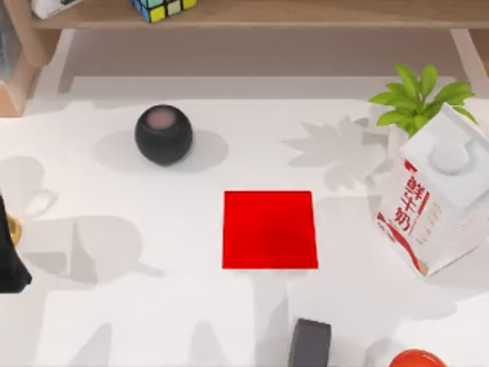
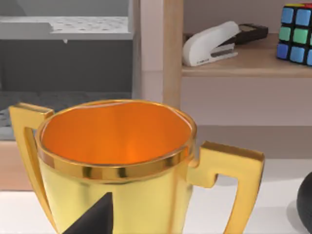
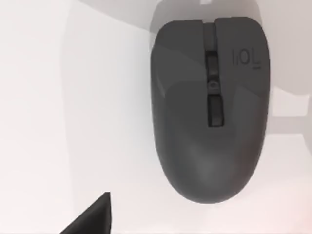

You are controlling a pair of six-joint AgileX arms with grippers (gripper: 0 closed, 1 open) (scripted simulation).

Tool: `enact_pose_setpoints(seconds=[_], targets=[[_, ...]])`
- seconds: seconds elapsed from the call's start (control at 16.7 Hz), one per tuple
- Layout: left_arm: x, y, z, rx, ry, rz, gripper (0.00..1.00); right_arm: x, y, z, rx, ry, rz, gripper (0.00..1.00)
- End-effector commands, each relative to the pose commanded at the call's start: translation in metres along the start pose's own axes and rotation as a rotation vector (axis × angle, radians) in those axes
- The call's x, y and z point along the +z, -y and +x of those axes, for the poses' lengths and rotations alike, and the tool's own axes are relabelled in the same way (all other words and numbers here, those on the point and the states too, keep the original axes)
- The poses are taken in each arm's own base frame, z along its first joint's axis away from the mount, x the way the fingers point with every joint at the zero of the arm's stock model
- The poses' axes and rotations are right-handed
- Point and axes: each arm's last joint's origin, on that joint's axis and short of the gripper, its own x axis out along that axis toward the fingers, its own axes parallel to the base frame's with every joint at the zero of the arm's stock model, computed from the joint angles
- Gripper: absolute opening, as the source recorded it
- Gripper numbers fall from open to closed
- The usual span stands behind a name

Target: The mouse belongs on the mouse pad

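Close under the right wrist camera, the mouse [image 3: 210, 109] lies on the white table [image 1: 153, 252], just short of the mouse pad [image 1: 270, 229]: light, rigid, smooth-shelled, best pinched across its flanks.

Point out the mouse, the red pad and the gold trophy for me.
mouse [image 3: 209, 117]: right wrist view, on its back by the scroll wheel.
red pad [image 1: 270, 229]: top view, centre of the mat.
gold trophy [image 2: 117, 195]: left wrist view, front of the cup wall.

mouse [image 3: 209, 112]: matt dark grey plastic. mouse pad [image 1: 270, 229]: flat matt red. trophy cup [image 2: 117, 165]: glossy gold metal. shelf [image 2: 243, 61]: pale wood. table [image 1: 153, 306]: smooth white.
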Motion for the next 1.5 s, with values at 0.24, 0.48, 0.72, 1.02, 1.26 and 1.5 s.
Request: enact_pose_setpoints(seconds=[0.24,0.48,0.72,1.02,1.26,1.5], targets=[[0.000,0.000,0.000,0.000,0.000,0.000,1.00,-0.010,0.008,0.011,0.059,0.037,-0.083,1.00],[0.000,0.000,0.000,0.000,0.000,0.000,1.00,-0.008,0.009,0.011,0.057,0.036,-0.087,1.00],[0.000,0.000,0.000,0.000,0.000,0.000,1.00,-0.012,0.004,0.027,0.059,0.038,-0.081,1.00],[0.000,0.000,0.000,0.000,0.000,0.000,1.00,-0.007,-0.002,0.074,0.061,0.042,-0.086,1.00],[0.000,0.000,0.000,0.000,0.000,0.000,1.00,-0.005,0.001,0.105,0.060,0.040,-0.086,1.00],[0.000,0.000,0.000,0.000,0.000,0.000,1.00,-0.007,0.002,0.111,0.059,0.037,-0.083,1.00]])
